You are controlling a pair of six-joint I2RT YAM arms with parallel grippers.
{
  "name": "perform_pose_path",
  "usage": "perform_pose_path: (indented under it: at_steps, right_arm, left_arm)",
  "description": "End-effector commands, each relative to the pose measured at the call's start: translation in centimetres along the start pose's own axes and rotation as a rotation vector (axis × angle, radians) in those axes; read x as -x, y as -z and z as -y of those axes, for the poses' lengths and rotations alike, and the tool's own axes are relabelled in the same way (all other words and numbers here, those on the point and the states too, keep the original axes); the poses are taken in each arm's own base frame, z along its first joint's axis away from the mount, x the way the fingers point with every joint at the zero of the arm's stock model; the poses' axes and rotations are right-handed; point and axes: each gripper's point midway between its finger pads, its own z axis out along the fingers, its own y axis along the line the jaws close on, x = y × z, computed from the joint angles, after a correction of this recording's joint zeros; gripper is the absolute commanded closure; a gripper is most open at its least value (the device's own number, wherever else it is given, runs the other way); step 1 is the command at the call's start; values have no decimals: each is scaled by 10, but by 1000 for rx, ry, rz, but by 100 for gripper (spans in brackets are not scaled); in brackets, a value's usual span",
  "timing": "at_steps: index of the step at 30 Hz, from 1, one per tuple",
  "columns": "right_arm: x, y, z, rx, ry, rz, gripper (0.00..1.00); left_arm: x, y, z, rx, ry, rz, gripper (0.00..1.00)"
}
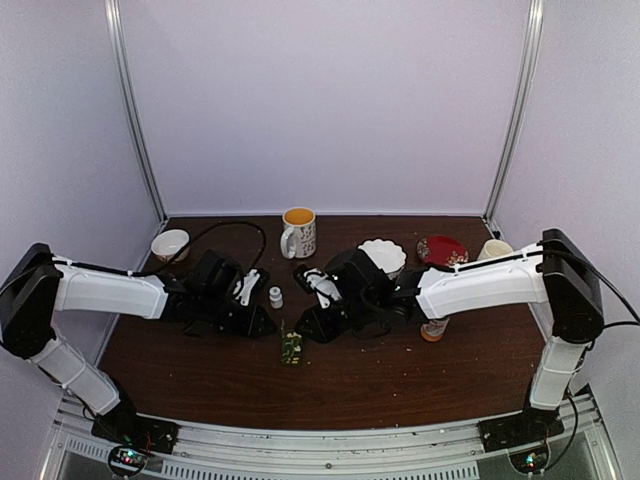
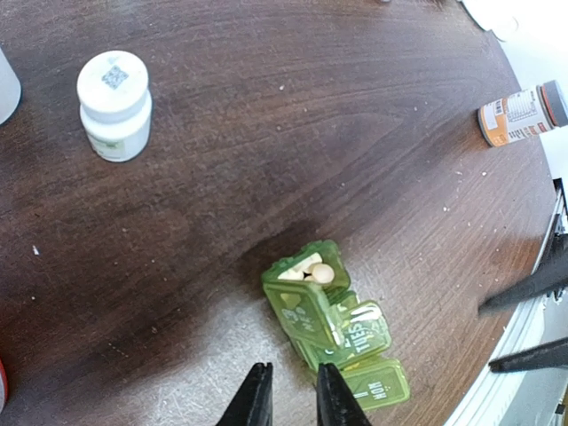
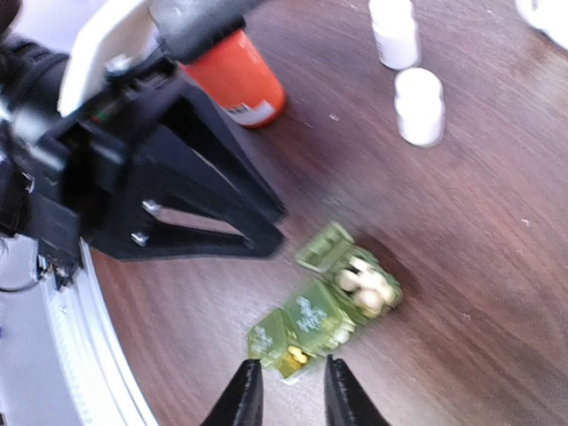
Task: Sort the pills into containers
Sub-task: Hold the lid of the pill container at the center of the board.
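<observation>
The green pill box (image 1: 291, 347) lies on the table between the two grippers, with several lids flipped up. In the left wrist view the pill box (image 2: 330, 321) shows pale pills (image 2: 312, 270) in its far open compartment. The left gripper (image 2: 291, 392) hovers at the box's near left side, jaws a narrow gap apart with nothing between them. In the right wrist view the pill box (image 3: 327, 306) holds pale pills (image 3: 366, 286) at one end and a yellow pill (image 3: 295, 356) at the near end. The right gripper (image 3: 289, 389) stands just short of that end, slightly open and empty.
A small white bottle (image 1: 276, 297) stands just behind the box, and a second white bottle (image 3: 395, 31) shows in the right wrist view. An orange bottle (image 1: 434, 328) sits under the right arm. A mug (image 1: 298, 232), bowls (image 1: 170, 244) (image 1: 383, 255), a red plate (image 1: 442, 250) and a cup (image 1: 493, 250) line the back.
</observation>
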Motion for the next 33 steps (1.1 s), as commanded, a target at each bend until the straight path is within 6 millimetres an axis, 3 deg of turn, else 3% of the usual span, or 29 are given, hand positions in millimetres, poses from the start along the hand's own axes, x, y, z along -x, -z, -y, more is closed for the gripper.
perform_pose_path:
  at_steps: [1, 6, 15, 33]
  right_arm:
    - [12, -13, -27, 116, 57, 30, 85]
    - [12, -27, -23, 99, 40, 20, 100]
    - [-17, -44, 3, 29, -16, -45, 100]
    - [-32, -58, 23, -15, -58, -61, 100]
  left_arm:
    - [17, -1, 11, -49, -31, 47, 80]
    - [7, -4, 9, -61, -14, 22, 72]
    - [-9, -17, 5, -96, 35, -12, 70]
    - [-22, -40, 0, -119, 73, -64, 66]
